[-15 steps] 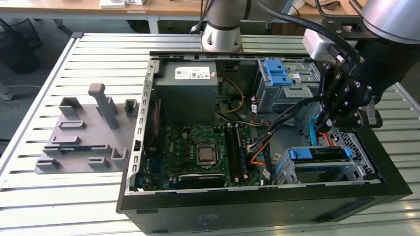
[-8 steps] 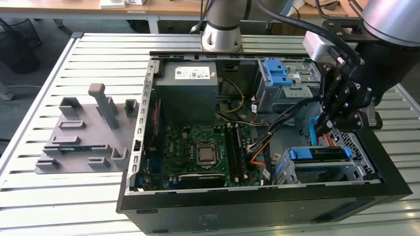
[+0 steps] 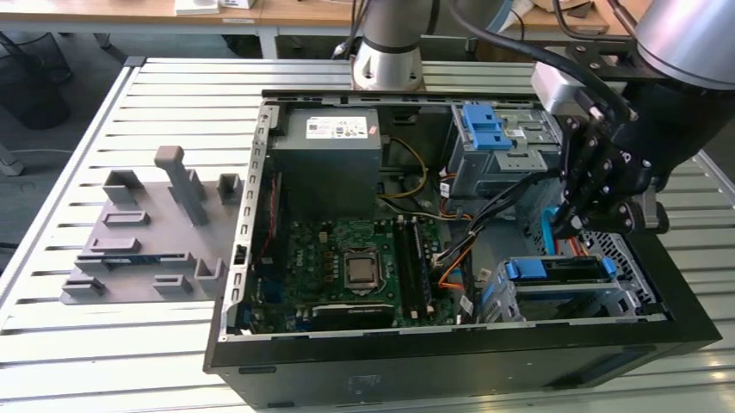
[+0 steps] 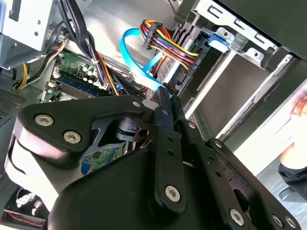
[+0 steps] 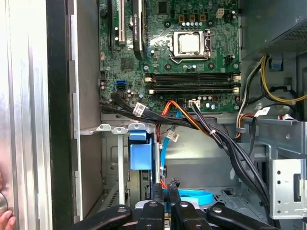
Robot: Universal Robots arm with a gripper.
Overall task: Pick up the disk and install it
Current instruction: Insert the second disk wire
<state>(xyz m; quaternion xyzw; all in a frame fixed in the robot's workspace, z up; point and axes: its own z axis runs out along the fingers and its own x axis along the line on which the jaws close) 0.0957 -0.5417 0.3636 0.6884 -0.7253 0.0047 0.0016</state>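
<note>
The disk [image 3: 571,272], dark with a blue plastic bracket around it, lies in the lower drive cage at the front corner of the open computer case [image 3: 460,340], on the exterior view's right. Its blue bracket tab [image 5: 140,154] also appears in the first wrist view. My black gripper [image 3: 588,215] hangs inside the case just above that cage. In the second wrist view my gripper [image 4: 165,96] is shut, and the end of a light blue flat cable [image 4: 136,60] runs in between the fingertips. The same cable [image 5: 194,196] loops behind the fingers [image 5: 157,191] in the first wrist view.
A grey power supply box [image 3: 333,142] and the green motherboard [image 3: 344,258] take up the case's middle. An upper drive cage with a ridged blue latch [image 3: 483,129] stands behind my gripper. Black and coloured cable bundles [image 5: 206,129] cross nearby. A grey fixture [image 3: 150,232] sits on the slatted table. A person's hand [image 4: 298,112] is beside the case.
</note>
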